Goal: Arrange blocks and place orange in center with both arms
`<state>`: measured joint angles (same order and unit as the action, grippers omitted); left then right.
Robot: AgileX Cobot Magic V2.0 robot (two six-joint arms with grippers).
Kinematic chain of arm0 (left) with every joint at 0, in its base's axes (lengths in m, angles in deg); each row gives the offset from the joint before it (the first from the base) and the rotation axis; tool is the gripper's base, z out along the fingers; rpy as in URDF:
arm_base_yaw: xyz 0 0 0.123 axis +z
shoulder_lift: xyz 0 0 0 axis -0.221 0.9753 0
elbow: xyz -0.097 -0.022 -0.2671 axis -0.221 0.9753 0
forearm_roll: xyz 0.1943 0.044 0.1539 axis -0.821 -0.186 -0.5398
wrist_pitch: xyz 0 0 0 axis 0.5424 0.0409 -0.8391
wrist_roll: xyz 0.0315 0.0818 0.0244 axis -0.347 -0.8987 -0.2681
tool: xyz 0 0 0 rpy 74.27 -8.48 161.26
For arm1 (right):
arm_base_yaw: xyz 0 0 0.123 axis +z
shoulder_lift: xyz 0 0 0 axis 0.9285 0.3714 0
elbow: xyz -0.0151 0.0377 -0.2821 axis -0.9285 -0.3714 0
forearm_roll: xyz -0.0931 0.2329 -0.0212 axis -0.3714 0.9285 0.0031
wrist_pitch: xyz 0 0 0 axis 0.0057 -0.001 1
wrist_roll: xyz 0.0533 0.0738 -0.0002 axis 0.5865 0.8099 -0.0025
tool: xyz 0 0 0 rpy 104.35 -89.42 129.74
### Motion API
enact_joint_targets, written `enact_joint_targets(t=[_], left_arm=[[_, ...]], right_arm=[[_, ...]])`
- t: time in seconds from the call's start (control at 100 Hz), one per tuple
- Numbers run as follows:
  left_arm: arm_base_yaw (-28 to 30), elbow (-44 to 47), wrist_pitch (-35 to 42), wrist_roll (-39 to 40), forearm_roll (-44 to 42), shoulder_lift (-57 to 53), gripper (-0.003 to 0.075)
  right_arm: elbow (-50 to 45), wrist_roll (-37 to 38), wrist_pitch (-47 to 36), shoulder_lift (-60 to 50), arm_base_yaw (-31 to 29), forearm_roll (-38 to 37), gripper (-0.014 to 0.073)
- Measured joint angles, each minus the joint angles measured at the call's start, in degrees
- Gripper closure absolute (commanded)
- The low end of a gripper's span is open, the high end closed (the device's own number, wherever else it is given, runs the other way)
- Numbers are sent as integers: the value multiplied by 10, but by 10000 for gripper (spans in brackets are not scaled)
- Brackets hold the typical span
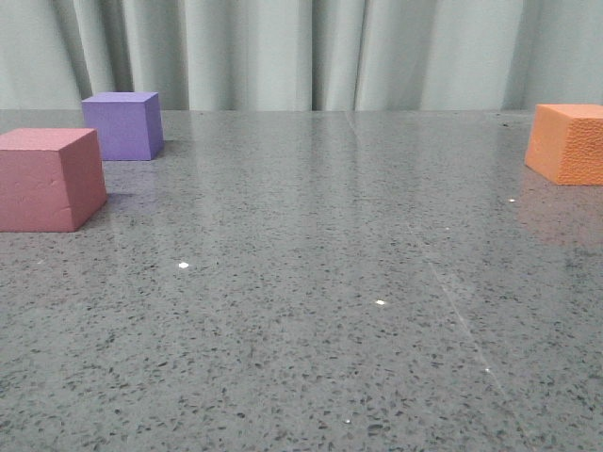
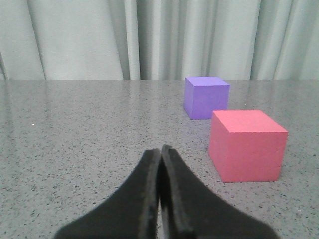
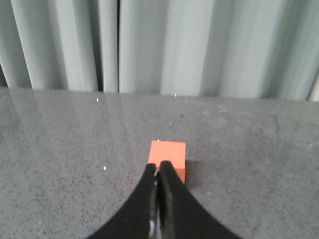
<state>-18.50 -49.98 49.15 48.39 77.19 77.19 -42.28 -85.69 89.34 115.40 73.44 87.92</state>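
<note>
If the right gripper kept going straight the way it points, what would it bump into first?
Probably the orange cube. The right gripper, jaws shut, points right at it; how far off is unclear.

right pincer (image 3: 158, 172): fingers pressed together, nothing between them
orange cube (image 3: 168, 159): on desk (image 3: 60, 139), just beyond the fingertips
backdrop: grey curtain (image 3: 199, 45)

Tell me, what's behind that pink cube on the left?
A purple cube sits behind the pink cube, farther back and slightly toward the middle, apart from it. Beyond that hangs a pale curtain. The table right behind the pink cube is hidden.
</note>
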Motion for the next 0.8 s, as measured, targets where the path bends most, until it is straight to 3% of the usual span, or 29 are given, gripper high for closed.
enact_joint_targets(t=[0.21,0.43,0.5,0.61,0.74,0.8], left_arm=[[0,0,0,0,0,0,730],[0,0,0,0,0,0,730],[0,0,0,0,0,0,730],[0,0,0,0,0,0,730],[0,0,0,0,0,0,730],[0,0,0,0,0,0,730]], right_arm=[[184,0,163,160,0,2,661],[229,0,173,251,0,2,657],[229,0,174,272,0,2,610],[229,0,181,298,0,3,389],[229,0,204,322,0,5,-55],[229,0,210,330,0,5,-50]])
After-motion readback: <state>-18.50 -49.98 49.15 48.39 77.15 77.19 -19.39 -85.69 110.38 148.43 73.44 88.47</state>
